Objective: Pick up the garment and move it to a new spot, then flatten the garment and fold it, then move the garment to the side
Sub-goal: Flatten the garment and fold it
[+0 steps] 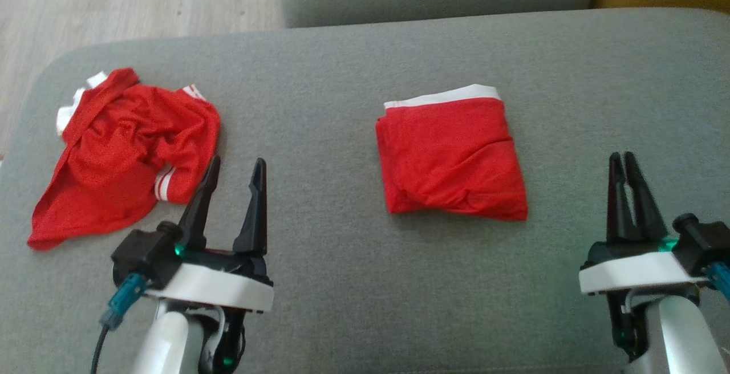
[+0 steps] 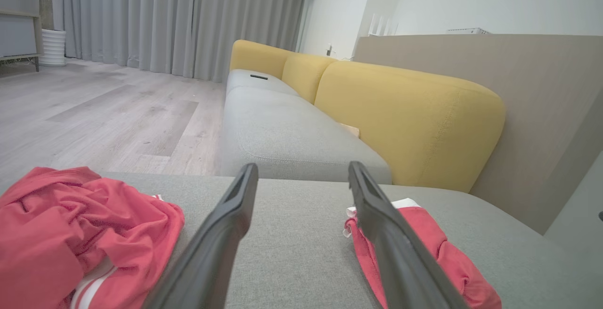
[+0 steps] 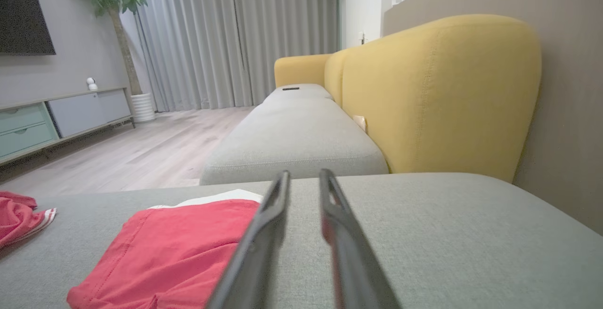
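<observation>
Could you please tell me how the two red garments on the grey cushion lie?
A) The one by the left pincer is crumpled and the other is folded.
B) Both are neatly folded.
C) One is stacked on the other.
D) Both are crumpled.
A: the crumpled red garment lies in loose heaps beside the left pincer, while the folded red garment sits as a neat square apart from it on the grey cushion.

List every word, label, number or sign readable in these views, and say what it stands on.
None can be read.
The folded red garment shows a plain white band.
The crumpled red garment shows only white stripes.
A small dark item far off is too small to tell.
</observation>
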Available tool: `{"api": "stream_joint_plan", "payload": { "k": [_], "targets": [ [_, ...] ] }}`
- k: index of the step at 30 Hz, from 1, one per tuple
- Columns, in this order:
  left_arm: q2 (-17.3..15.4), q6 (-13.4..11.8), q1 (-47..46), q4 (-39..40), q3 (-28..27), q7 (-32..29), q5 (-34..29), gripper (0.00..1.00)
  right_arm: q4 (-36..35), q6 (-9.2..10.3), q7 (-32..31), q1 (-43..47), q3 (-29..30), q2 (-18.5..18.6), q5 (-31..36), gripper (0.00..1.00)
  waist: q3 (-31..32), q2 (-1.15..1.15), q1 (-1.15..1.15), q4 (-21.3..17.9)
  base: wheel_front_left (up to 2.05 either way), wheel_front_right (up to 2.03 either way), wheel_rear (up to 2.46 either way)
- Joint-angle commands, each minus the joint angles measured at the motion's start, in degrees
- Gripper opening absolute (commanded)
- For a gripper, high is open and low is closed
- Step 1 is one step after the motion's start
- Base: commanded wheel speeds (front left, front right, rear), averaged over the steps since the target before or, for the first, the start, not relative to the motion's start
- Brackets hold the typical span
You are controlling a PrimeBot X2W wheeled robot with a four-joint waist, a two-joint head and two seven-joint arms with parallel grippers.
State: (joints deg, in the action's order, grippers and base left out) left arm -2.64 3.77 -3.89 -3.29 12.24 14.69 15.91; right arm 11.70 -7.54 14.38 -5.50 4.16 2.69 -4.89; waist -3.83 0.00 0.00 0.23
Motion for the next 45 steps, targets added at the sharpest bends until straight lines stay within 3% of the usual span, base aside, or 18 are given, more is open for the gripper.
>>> {"api": "stream_joint_plan", "payload": {
  "k": [1, 11, 19, 25, 29, 35, 40, 45],
  "targets": [
    [-0.2, 0.1, -3.3, 2.3, -1.6, 0.3, -0.8, 1.00, -2.1, 0.05, 0.6, -3.0, -1.5, 0.2, 0.4, 0.00, -0.8, 0.00, 0.00, 0.9, 0.00, 0.00, 0.00],
    [-0.2, 0.1, -6.6, 3.4, 1.4, 0.3, -0.8, 1.00, 2.4, 0.05, 0.6, -11.0, -3.7, 0.2, 4.1, 0.00, -7.2, 0.00, 0.00, 6.2, 0.00, 0.00, 0.00],
    [-0.2, -0.3, -9.2, 3.3, 3.4, 0.3, 0.3, 1.00, 17.8, 0.05, 0.6, -21.7, -5.3, 0.2, 8.3, 0.00, -11.4, 0.00, 0.00, 10.8, 0.00, 0.00, 0.00],
    [-0.2, -0.7, -10.0, 3.2, 4.8, 0.3, 0.7, 1.00, 32.5, 0.05, 0.5, -26.3, 2.2, 0.2, 15.1, 0.00, -12.4, 0.00, 0.00, 13.0, 0.00, 0.00, 0.00],
    [-0.2, -0.8, -10.0, 3.0, 4.4, 0.3, 0.6, 1.00, 38.7, 0.05, 0.6, -28.4, 5.2, 0.2, 17.2, 0.00, -12.4, 0.00, 0.00, 13.1, 0.00, 0.00, 0.00],
    [-0.2, -0.9, -9.6, 2.7, 3.8, 0.3, 0.4, 1.00, 35.1, 0.05, 0.6, -30.7, 0.9, 0.2, 12.5, 0.00, -12.0, 0.00, 0.00, 12.2, 0.00, 0.00, 0.00],
    [-0.2, -0.7, -10.1, 2.5, 4.2, 0.3, 0.6, 1.00, 28.4, 0.05, 0.6, -30.5, -6.3, 0.2, 6.1, 0.00, -12.0, 0.00, 0.00, 12.1, 0.00, 0.00, 0.00],
    [-0.2, -0.7, -10.0, 2.1, 4.5, 0.3, 0.8, 1.00, 37.3, 0.05, -0.6, -30.0, -11.1, 0.2, 5.8, 0.00, -11.2, 0.00, 0.00, 12.3, 0.00, 0.00, 0.00]
  ]
}}
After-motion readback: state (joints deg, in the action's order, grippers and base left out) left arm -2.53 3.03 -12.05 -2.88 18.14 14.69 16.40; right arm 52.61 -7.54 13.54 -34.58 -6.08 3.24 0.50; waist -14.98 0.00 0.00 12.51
